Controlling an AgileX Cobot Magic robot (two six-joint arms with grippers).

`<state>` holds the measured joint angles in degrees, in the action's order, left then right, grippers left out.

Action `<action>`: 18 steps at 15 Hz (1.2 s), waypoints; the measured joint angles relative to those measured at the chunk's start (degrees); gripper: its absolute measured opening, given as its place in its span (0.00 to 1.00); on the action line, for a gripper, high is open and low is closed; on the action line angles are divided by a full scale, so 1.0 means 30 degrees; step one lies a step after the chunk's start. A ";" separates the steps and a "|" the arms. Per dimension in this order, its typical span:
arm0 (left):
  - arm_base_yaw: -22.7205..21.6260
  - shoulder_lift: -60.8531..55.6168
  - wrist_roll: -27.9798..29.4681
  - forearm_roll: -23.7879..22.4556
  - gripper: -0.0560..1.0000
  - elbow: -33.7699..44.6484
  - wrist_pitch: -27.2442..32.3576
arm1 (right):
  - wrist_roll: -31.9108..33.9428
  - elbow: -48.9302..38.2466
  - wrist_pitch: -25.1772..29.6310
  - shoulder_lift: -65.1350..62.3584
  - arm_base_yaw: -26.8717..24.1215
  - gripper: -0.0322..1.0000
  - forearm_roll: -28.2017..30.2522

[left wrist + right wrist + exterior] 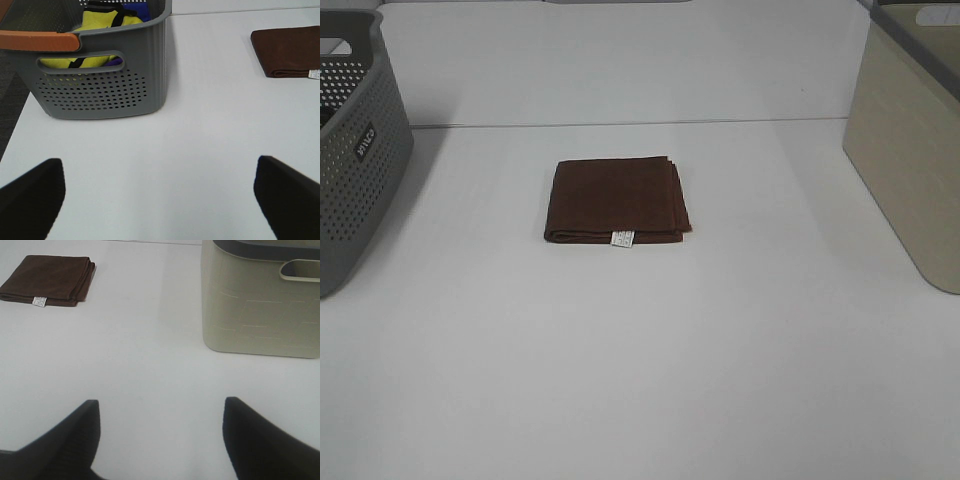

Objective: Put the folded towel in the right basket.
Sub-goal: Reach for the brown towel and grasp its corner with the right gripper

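Note:
A folded dark brown towel (616,200) with a small white tag lies flat on the white table, in the middle. It also shows in the left wrist view (290,51) and in the right wrist view (49,280). The beige right basket (912,150) stands at the table's right edge; the right wrist view shows its wall and handle slot (260,310). My left gripper (160,200) is open and empty over bare table, well away from the towel. My right gripper (160,437) is open and empty over bare table near the beige basket. Neither gripper shows in the high view.
A grey perforated basket (350,150) stands at the table's left edge; the left wrist view shows it (105,85) holding yellow and blue cloth, with an orange strip on its rim. A seam crosses the table behind the towel.

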<state>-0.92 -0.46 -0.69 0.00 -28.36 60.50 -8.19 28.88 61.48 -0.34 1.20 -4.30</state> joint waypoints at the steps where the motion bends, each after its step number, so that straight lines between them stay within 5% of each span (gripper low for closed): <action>1: 0.0000 0.0000 0.0000 0.0000 0.98 0.0000 0.0000 | 0.0000 0.0000 0.0000 0.0000 0.0000 0.67 0.0000; 18: 0.0000 0.0000 0.0000 0.0000 0.98 0.0000 0.0000 | 0.0000 0.0000 0.0000 0.0000 0.0000 0.67 0.0000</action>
<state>-0.92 -0.46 -0.69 0.00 -28.36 60.50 -8.19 28.88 61.48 -0.34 1.20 -4.30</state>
